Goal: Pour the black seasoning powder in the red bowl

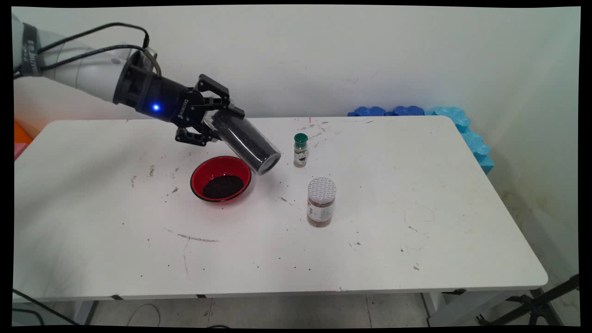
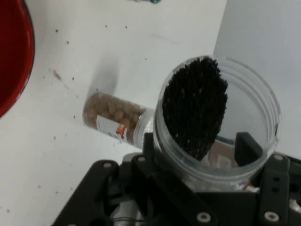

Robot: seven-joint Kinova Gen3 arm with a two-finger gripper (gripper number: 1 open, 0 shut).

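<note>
Jar (image 1: 245, 138) in hand (image 1: 210, 118) tilts down-right.

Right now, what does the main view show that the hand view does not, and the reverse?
Only the main view shows the whole small green-capped bottle and the dark grains in the red bowl. Only the hand view looks into the open mouth of the clear jar, tilted and partly filled with dark grains. Both show the gripper holding that jar, and the brown-filled jar.

White tubular arm link (image 1: 88, 69) ending in a black wrist housing (image 1: 152, 99) with a lit blue LED, black cables (image 1: 92, 39) looped above it, and a black two-finger gripper (image 1: 217, 118) (silver screws visible on its linkage).
</note>
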